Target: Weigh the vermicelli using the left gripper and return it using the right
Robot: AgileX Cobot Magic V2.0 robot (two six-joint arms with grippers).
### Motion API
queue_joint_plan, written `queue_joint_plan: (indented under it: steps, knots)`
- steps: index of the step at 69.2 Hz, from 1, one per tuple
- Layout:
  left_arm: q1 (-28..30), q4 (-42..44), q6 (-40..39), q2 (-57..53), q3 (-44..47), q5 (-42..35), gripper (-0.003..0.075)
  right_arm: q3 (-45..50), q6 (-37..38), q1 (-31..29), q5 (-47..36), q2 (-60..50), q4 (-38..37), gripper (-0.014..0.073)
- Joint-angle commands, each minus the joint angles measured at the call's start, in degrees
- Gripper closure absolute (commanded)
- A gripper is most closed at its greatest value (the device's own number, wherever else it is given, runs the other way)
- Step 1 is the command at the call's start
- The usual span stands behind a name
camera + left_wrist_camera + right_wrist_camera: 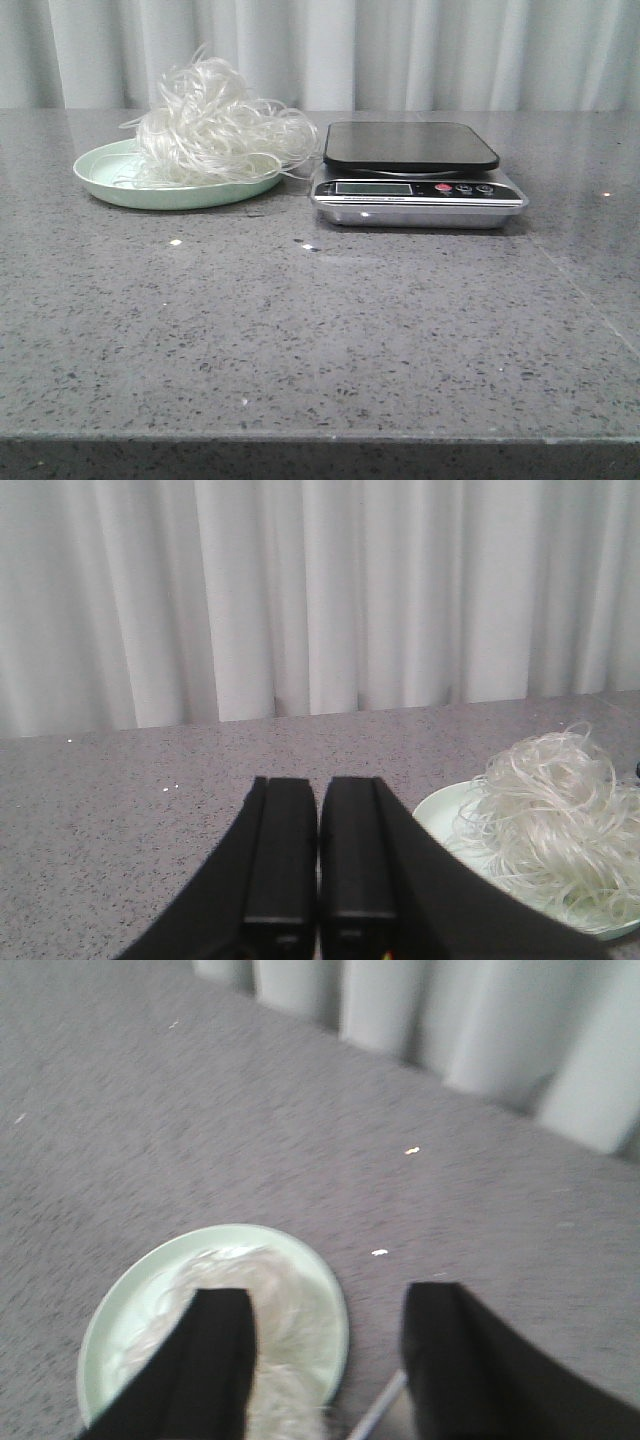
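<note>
Vermicelli [215, 120] heaped on pale green plate [110, 185], far-left part of table [320, 330], just beside scale [415, 175]. Left gripper [318, 880] fingers together, empty, near plate. Right gripper [330, 1350] fingers apart above plate.

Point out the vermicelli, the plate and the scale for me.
vermicelli [215, 120]: front view, middle of the tangle.
plate [110, 180]: front view, bare left rim.
scale [410, 145]: front view, centre of the dark weighing platform.
</note>
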Motion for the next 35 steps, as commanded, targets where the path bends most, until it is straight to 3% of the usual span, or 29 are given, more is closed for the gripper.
queue_joint_plan:
  steps: [1,7,21,35]
  knots:
    - [0.0,-0.4,-0.3,0.2,-1.6,-4.5,0.0584,-1.6,-0.3,-4.7,-1.5,-6.6,-0.9,0.0337]
    - [0.0,-0.4,-0.3,0.2,-1.6,-4.5,0.0584,-0.2,-0.3,-8.6,-0.2,-9.8,-0.9,0.0454]
    - [0.0,-0.4,-0.3,0.2,-1.6,-4.5,0.0584,11.1,-0.3,-16.3,-1.8,-18.4,-0.9,0.0442]
    - [0.0,-0.4,-0.3,0.2,-1.6,-4.5,0.0584,34.1,-0.3,-19.7,-14.6,-32.1,-0.9,0.0442]
